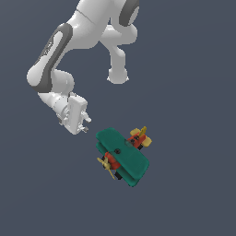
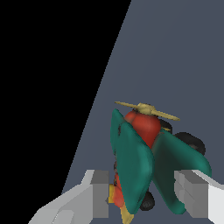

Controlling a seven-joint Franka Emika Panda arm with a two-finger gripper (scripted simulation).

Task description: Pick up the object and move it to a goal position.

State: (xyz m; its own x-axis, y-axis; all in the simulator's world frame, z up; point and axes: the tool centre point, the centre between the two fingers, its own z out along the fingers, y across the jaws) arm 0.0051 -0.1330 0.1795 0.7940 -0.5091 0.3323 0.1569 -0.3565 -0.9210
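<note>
Desk (image 1: 193,69) surface, flat and grey-blue, is seen under everything in both views. The white arm (image 1: 60,50) is seen reaching down from the top of the exterior view, its wrist bent toward the middle of the scene. The toy plane (image 1: 122,156) is found lying on the desk, near the pincer (image 1: 84,123) and on the exterior view's right of it; its two teal wings (image 2: 135,162), red body (image 2: 142,124) and yellow propeller (image 2: 146,109) are shown clearly in the wrist view. The pincer is held spread wide, with nothing gripped, and in the wrist view its two fingers (image 2: 98,192) are framed on either side of the plane's wings, though no contact can be made out. The task is judged to be at an early stage: the plane is not yet grasped or lifted, and closing, lifting and carrying to the goal are all left. No goal marker is visible.
</note>
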